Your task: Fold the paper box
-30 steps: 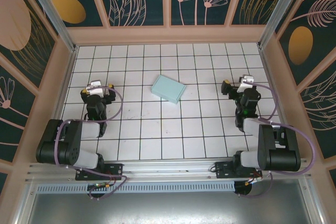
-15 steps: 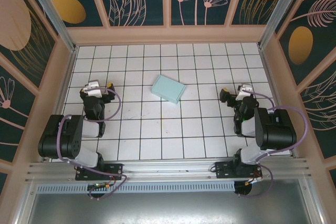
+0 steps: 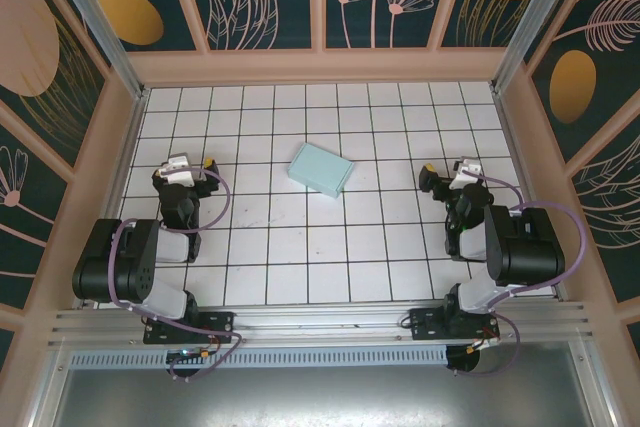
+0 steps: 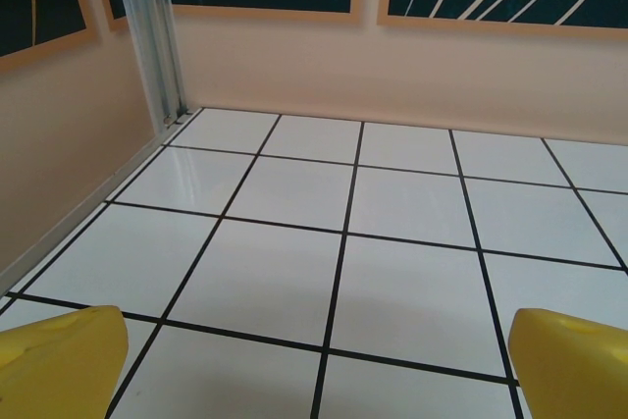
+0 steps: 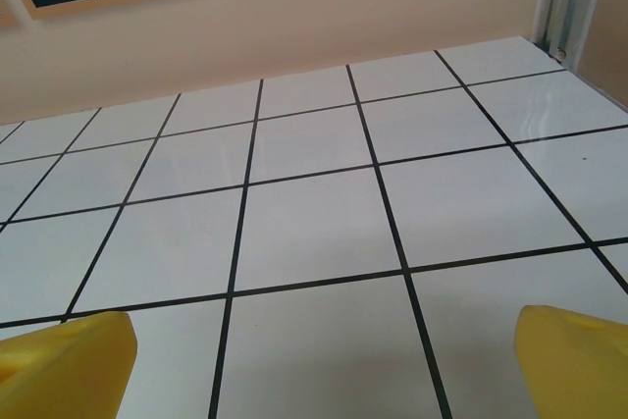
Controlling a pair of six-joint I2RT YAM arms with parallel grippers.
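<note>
While left tool gapes, paper box apart

Top camera sits high behind the arm bases, looking down on the whole tiled floor. Left wrist camera rides low, close over the tiles, facing forward past the left gripper to the wall ahead. Right wrist camera looks likewise beyond the right gripper; all three share that floor

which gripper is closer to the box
Right, only just; it's nearly a tie. The box lies between them: left gripper to its left, right gripper to its right, both open, neither touching.
</note>
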